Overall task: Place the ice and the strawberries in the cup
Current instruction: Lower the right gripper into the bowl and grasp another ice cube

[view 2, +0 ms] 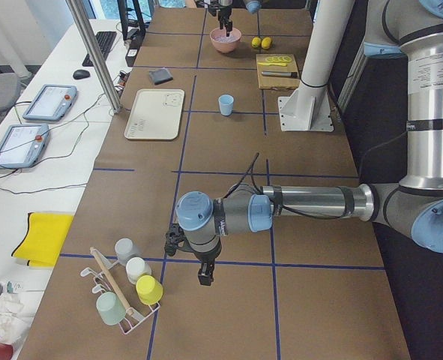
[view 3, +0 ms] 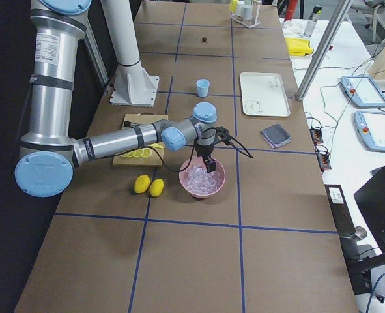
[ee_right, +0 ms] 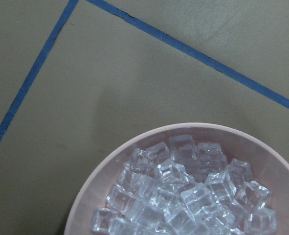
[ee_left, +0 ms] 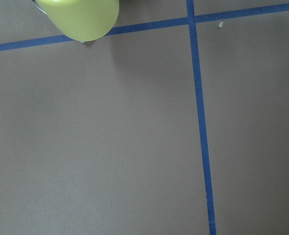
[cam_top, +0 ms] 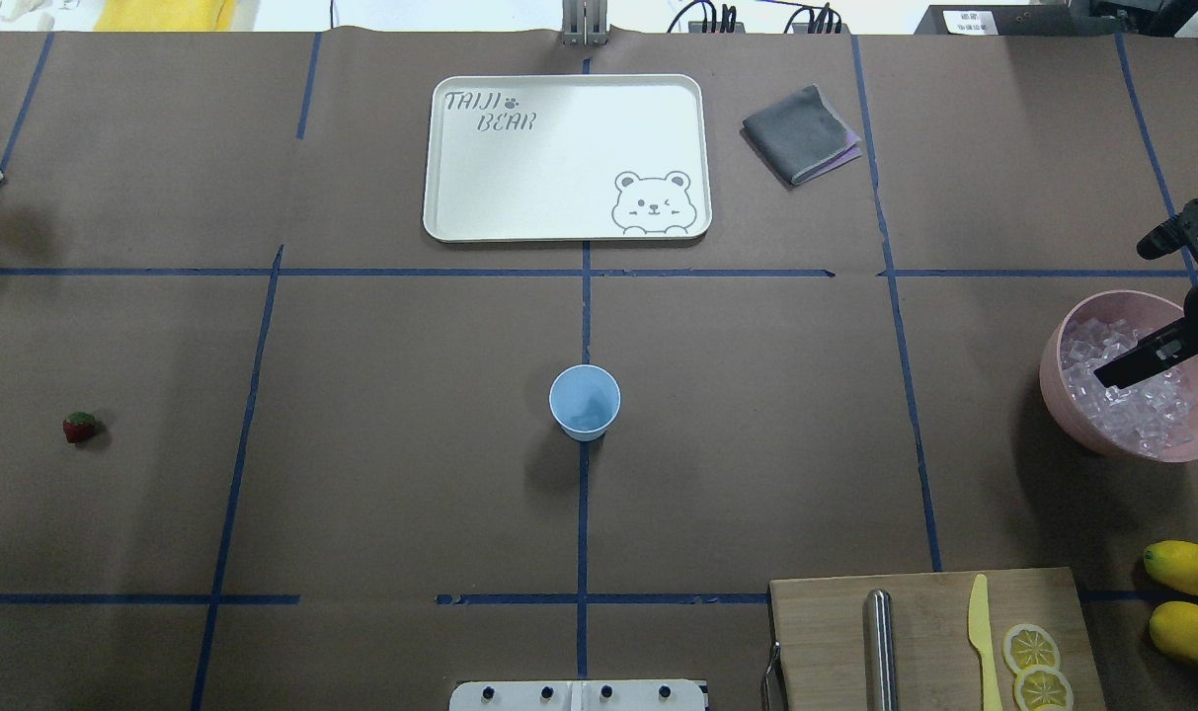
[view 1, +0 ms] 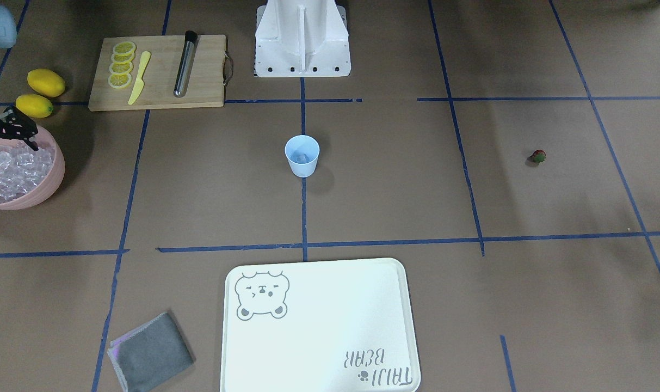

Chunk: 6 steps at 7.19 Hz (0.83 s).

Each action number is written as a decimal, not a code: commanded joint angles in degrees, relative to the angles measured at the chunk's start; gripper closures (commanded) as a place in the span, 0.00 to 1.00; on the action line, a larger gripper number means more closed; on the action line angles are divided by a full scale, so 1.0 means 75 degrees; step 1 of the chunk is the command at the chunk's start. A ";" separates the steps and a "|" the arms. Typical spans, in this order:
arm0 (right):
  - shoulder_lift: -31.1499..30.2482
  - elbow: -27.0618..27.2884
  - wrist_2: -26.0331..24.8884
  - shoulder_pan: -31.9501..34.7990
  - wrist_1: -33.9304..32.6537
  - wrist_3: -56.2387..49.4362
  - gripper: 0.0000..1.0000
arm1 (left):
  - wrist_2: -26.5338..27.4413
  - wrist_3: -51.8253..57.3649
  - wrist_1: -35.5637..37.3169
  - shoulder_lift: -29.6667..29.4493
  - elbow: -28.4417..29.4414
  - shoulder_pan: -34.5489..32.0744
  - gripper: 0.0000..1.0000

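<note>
The pale blue cup [cam_top: 585, 400] stands upright at the table's middle, and one ice cube shows inside it in the front view [view 1: 301, 158]. Many ice cubes [ee_right: 183, 191] fill the pink bowl [cam_top: 1058, 380] at the robot's right. My right gripper [cam_top: 1122, 314] hangs open and empty just above the bowl's ice; it also shows in the front view [view 1: 8, 154]. The strawberry [cam_top: 79, 427] lies alone far to the robot's left. My left gripper [view 2: 205, 274] shows only in the exterior left view, low over bare table near a cup rack; I cannot tell if it is open.
A wooden cutting board [cam_top: 929, 592] holds lemon slices [cam_top: 1031, 649], a yellow knife [cam_top: 981, 632] and a metal rod [cam_top: 880, 647]. Two lemons [cam_top: 1187, 568] lie beside it. A white tray [cam_top: 566, 158] and a grey cloth [cam_top: 798, 133] lie at the far side. A yellow-green cup [ee_left: 80, 17] shows by the left wrist.
</note>
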 commanded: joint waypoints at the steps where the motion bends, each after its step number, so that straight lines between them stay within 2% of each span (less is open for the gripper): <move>1: -0.0002 -0.0035 -0.0031 -0.0240 0.0021 0.0015 0.01 | 0.0005 0.0000 0.0001 0.0000 0.0000 0.0003 0.00; 6: -0.0002 -0.0152 -0.0090 -0.0346 0.0021 -0.0067 0.07 | -0.0007 0.0000 0.0001 0.0000 0.0000 0.0003 0.00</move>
